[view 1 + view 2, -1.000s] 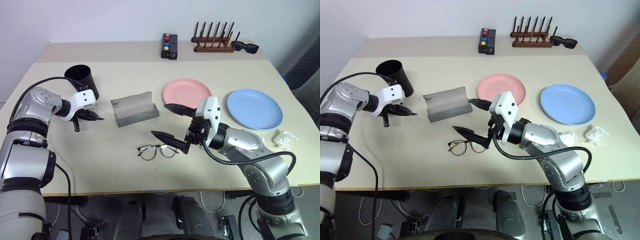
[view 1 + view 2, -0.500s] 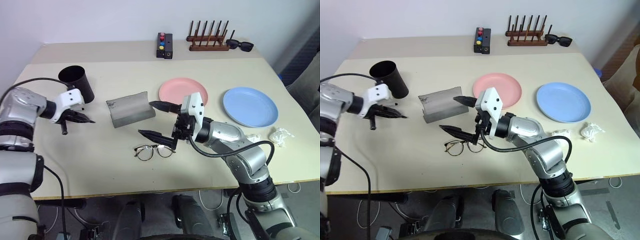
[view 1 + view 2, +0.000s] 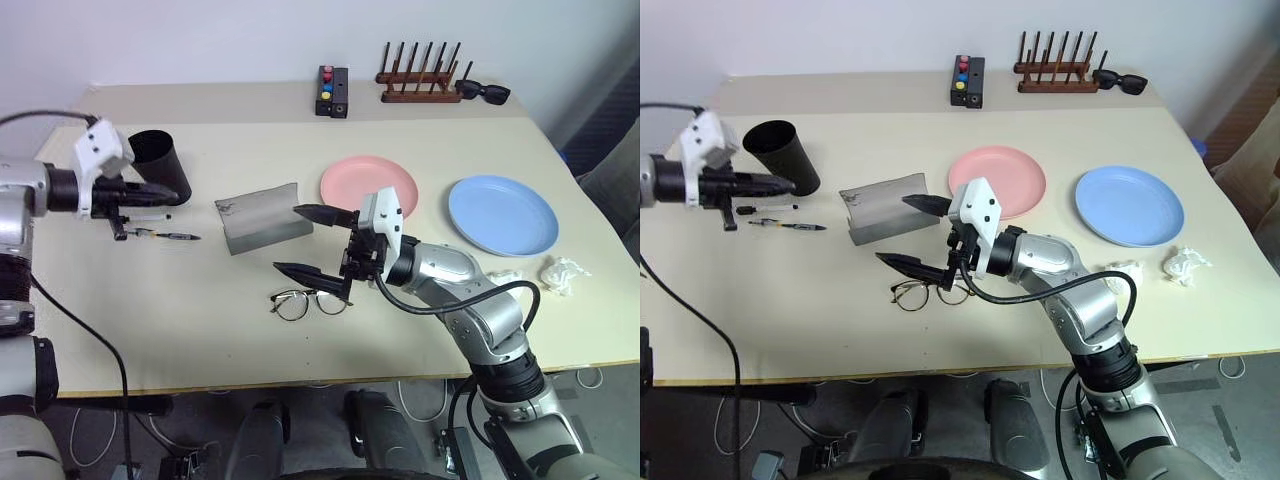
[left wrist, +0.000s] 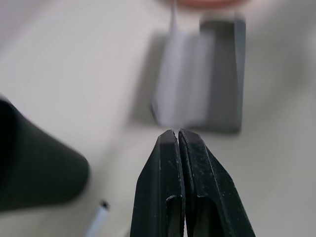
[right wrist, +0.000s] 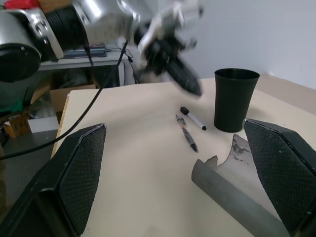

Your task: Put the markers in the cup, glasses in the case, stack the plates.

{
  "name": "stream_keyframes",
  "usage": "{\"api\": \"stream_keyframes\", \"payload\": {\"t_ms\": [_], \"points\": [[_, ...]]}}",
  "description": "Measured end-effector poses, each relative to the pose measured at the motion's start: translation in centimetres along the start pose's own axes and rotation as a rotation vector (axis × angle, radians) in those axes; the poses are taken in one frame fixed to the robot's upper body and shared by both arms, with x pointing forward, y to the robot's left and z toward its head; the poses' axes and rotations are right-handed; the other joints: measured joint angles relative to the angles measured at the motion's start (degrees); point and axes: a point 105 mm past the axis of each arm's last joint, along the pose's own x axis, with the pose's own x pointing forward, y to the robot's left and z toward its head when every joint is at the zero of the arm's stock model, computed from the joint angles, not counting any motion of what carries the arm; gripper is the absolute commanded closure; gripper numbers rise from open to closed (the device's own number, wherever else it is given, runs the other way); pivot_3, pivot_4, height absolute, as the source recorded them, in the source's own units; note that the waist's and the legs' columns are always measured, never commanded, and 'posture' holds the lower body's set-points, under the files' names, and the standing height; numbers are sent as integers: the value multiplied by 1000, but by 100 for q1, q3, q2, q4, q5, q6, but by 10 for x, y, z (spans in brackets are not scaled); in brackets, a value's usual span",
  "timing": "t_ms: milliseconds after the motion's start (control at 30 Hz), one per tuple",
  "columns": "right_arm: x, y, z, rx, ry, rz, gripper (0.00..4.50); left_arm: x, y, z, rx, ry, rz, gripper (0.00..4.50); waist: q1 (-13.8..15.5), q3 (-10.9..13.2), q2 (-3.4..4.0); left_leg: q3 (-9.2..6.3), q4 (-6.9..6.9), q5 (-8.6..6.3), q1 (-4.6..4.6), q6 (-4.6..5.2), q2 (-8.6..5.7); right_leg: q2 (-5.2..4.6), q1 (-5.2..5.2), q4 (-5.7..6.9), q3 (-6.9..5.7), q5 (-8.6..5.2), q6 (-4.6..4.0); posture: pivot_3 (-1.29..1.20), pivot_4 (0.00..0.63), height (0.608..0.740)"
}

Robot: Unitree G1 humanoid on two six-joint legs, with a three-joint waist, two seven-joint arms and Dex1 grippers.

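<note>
A lab: plain table [image 3: 420,330], button box [image 3: 333,91], cables.

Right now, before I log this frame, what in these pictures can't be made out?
- Left claw: shut, empty; blurred in the right wrist view.
- Case: blurred in the left wrist view.
- Glasses: one temple partly behind the right claw.
- Cup: contents hidden by its wall.
- Markers: tiny in the eye views.
</note>
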Motion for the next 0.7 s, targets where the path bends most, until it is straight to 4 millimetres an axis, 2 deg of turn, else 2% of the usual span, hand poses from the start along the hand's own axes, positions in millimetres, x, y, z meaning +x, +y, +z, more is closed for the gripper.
{"api": "stream_keyframes", "payload": {"t_ms": [133, 167, 200, 267, 367, 467, 600, 700], "points": [[2, 0, 3, -7, -10, 8, 0, -1, 2, 6, -5, -22, 23, 4484, -5, 0, 0, 1, -1, 0, 1, 0, 0, 2, 0, 0, 0, 0, 0, 0, 150, 735], [2, 0, 2, -6, -9, 8, 0, -1, 1, 3, 6, 2, 21, 3943, -6, 0, 0, 1, -1, 0, 1, 0, 0, 2, 0, 0, 0, 0, -1, 0, 150, 735], [2, 1, 2, -7, -9, 9, 0, -2, 0, -4, 29, 57, 16, 3694, -12, 0, 1, 5, -2, 0, 2, 0, -1, 2, -1, 0, 2, 0, -1, 0, 150, 735], [2, 0, 1, -6, -4, 8, 0, -2, -3, -30, 83, 214, -16, 2645, -11, -1, 4, 9, -7, 0, 6, 0, -1, 2, -1, 0, 4, -1, -3, 0, 150, 735], [3, 0, 0, 1, -5, 11, 0, 12, -10, -60, 95, 331, -84, 1177, 50, 0, 2, 2, -2, 0, 2, 0, -1, 6, 0, 0, -1, -2, -5, 0, 150, 735], [7, 3, 0, 10, -11, 27, 0, 31, -13, -61, 118, 342, -154, 1177, 120, -1, -6, 4, 6, 0, -5, -1, -2, 5, -1, -4, -1, -2, -4, 0, 150, 735], [9, 3, -1, 13, -9, 33, 0, 36, -5, -61, 182, 419, -185, 1177, 135, -1, -6, 6, 3, 0, -4, 0, -4, 4, -1, -6, 1, -2, -3, 0, 150, 735], [9, 3, -1, 14, -10, 32, 0, 45, -8, -70, 182, 453, -224, 1177, 133, -1, -6, 5, 2, 0, -4, 0, -4, 4, -1, -5, 0, -2, -2, 0, 150, 735]]}}
